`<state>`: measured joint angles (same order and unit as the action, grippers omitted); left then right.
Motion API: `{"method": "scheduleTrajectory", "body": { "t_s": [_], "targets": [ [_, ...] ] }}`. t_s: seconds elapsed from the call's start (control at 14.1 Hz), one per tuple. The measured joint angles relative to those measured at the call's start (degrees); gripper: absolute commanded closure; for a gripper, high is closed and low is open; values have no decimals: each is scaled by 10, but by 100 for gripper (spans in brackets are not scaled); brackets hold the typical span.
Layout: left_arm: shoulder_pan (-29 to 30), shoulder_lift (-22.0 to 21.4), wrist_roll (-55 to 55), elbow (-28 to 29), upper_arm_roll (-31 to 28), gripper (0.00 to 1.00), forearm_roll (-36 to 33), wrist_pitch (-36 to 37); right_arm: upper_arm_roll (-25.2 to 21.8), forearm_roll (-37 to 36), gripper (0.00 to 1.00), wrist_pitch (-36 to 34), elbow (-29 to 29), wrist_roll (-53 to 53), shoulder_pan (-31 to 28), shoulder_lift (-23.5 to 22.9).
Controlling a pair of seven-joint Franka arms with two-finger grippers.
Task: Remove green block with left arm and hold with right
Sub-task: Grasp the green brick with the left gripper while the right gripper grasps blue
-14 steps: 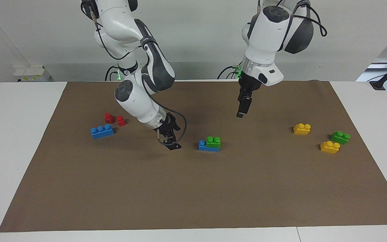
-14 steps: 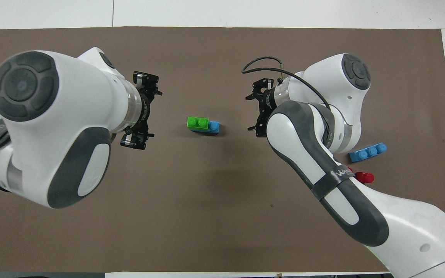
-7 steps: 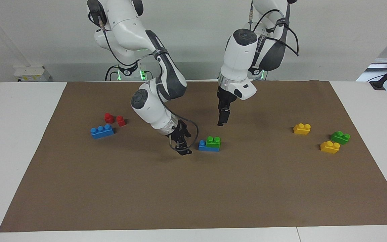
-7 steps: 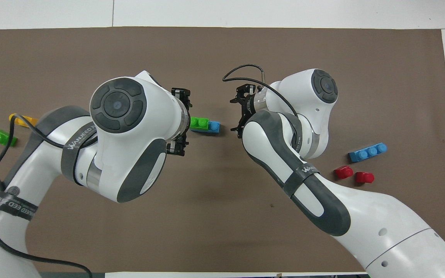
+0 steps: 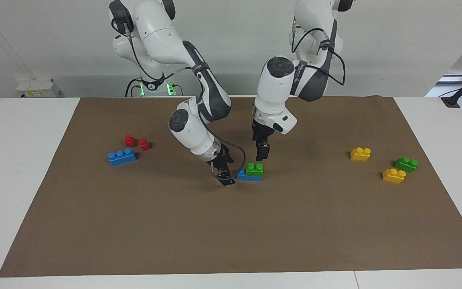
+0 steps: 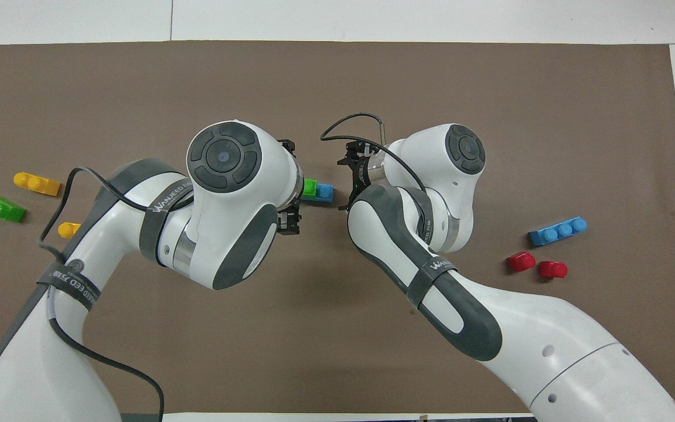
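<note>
Brown mat (image 5: 231, 233): spread over the white worktop (image 5: 22, 168), filling most of the frame in both views.
Red pieces (image 5: 130, 140): two, side by side, middle height of the facing view, toward the right arm's end.
Upper yellow brick (image 5: 360, 153): middle height of the facing view, toward the left arm's end.
Long blue brick (image 5: 122, 156): three studs, just below the red pieces in the facing view.
Other green brick (image 5: 406, 163): just beside the lower yellow brick, near the frame's edge at the left arm's end.
Left tool (image 5: 261, 157): released, fingers spread wide, pointing down just above the green block, apart from it.
Green block (image 5: 254, 169): centre of the frame, seated on one end of a short blue brick (image 5: 244, 175).
Right tool (image 5: 226, 180): released, fingers spread, tilted and low over the mat, just beside the blue brick's bare end; contact not clear.
Lower yellow brick (image 5: 393, 176): slightly below the other green brick in the facing view.
</note>
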<state>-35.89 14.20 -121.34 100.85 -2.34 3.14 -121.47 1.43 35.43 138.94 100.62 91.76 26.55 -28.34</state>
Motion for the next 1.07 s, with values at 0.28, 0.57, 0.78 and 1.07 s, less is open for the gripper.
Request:
{"method": "scheduleTrajectory", "body": {
  "t_s": [0.28,0.57,0.78,1.07],
  "targets": [
    [0,32,-32,0,0,0,-13,-13,0,0,4,20,4,0,16,-16],
    [0,48,-38,0,-2,0,-16,-22,0,21,6,42,4,0,23,-26],
    [0,59,-38,0,-3,0,-23,-32,0,21,33,42,4,0,24,-26],
    [0,72,-39,0,-4,0,-24,-50,0,21,100,45,4,0,24,-27]
  ]
}}
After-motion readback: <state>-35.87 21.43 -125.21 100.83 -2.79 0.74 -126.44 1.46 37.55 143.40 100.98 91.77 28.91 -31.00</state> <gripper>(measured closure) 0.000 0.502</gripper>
